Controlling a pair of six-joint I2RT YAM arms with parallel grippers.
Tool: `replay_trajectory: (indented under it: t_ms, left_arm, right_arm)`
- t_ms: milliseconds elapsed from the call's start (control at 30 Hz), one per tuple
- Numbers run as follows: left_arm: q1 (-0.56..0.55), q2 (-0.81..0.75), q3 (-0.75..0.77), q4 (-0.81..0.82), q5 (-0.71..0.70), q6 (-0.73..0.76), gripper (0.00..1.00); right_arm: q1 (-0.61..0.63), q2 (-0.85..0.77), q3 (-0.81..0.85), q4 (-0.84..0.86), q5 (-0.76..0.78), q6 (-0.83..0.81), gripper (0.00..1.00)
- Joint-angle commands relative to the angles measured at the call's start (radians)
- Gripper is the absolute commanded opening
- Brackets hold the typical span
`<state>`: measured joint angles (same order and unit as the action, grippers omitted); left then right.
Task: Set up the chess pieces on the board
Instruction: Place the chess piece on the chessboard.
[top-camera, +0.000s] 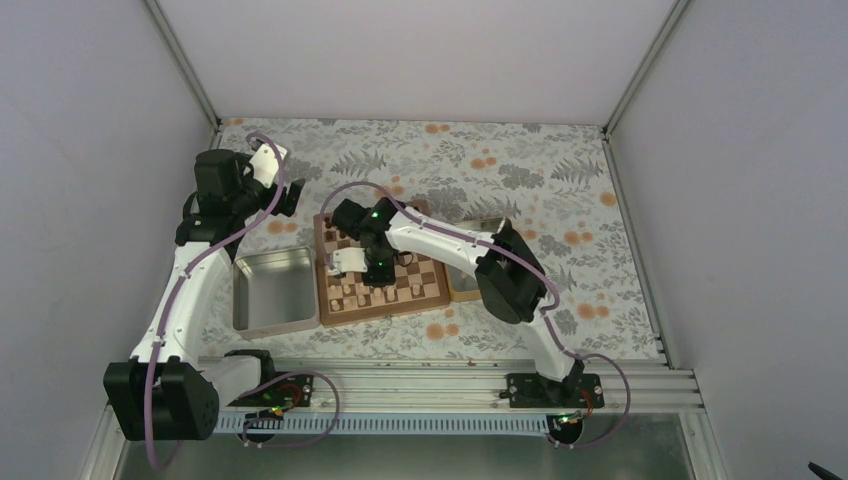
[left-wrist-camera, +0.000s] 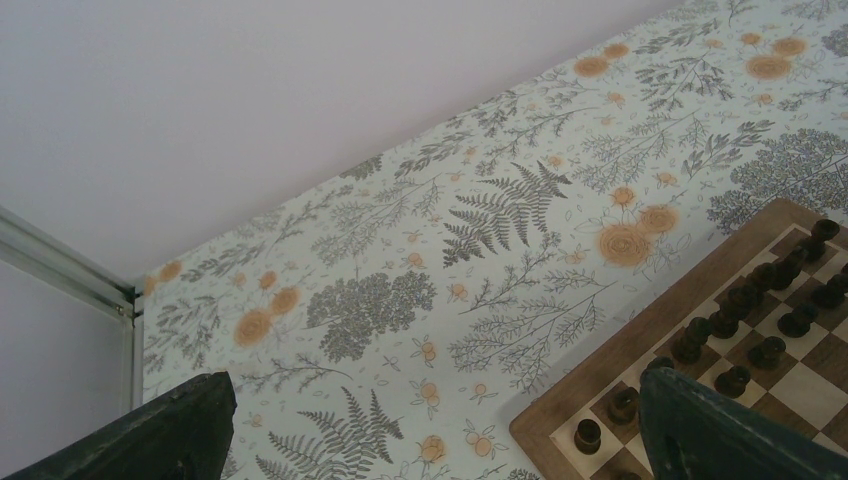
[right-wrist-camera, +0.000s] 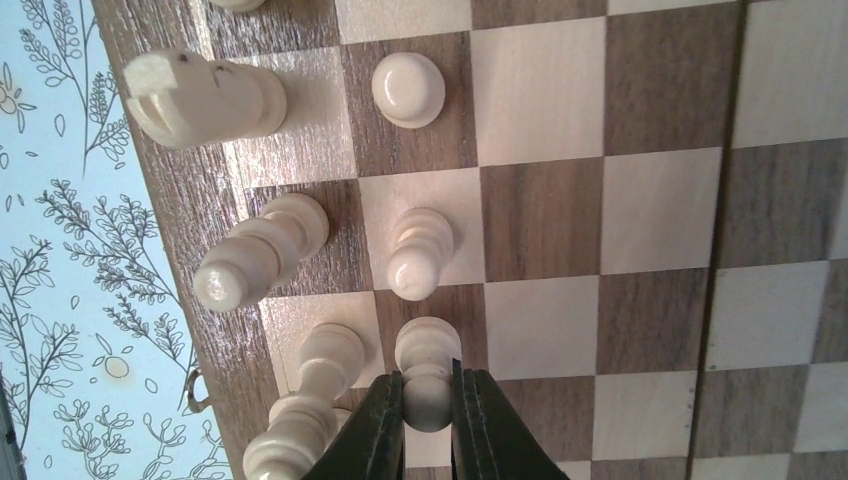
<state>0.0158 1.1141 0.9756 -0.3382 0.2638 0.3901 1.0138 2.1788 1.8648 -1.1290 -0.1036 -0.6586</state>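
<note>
The board (top-camera: 432, 285) lies mid-table. In the right wrist view, my right gripper (right-wrist-camera: 428, 398) is shut on the round head of a pale pawn (right-wrist-camera: 428, 350) that stands on a square of the board (right-wrist-camera: 650, 210) near its left edge. Other pale chess pieces stand beside it: a knight (right-wrist-camera: 200, 95), two pawns (right-wrist-camera: 408, 88), and a bishop (right-wrist-camera: 255, 255). In the top view the right gripper (top-camera: 345, 263) is over the board's middle. My left gripper (left-wrist-camera: 440, 445) is open and empty, raised over the tablecloth beside the board's far corner (left-wrist-camera: 640, 345), where dark pieces (left-wrist-camera: 740, 300) stand in rows.
A shiny metal tray (top-camera: 272, 290) sits just left of the board. A wooden-rimmed tray (top-camera: 463, 287) lies right of it, mostly under the right arm. Walls close the table on three sides. An aluminium rail (top-camera: 420, 385) runs along the front.
</note>
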Motion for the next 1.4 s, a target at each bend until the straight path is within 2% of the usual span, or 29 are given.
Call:
replay_trajectory:
  t_ms: [0, 1200, 1367]
  left_arm:
    - [0.005, -0.014, -0.013, 0.007, 0.012, 0.012, 1.00]
    - [0.006, -0.017, -0.014, 0.007, 0.011, 0.010, 1.00]
    - [0.005, -0.016, -0.014, 0.006, 0.013, 0.012, 1.00]
  right_arm:
    - [0.013, 0.020, 0.025, -0.024, -0.009, -0.012, 0.05]
    - [0.009, 0.014, 0.000, 0.012, 0.019, -0.008, 0.07]
    - [0.007, 0.015, -0.003, 0.009, 0.018, -0.007, 0.12]
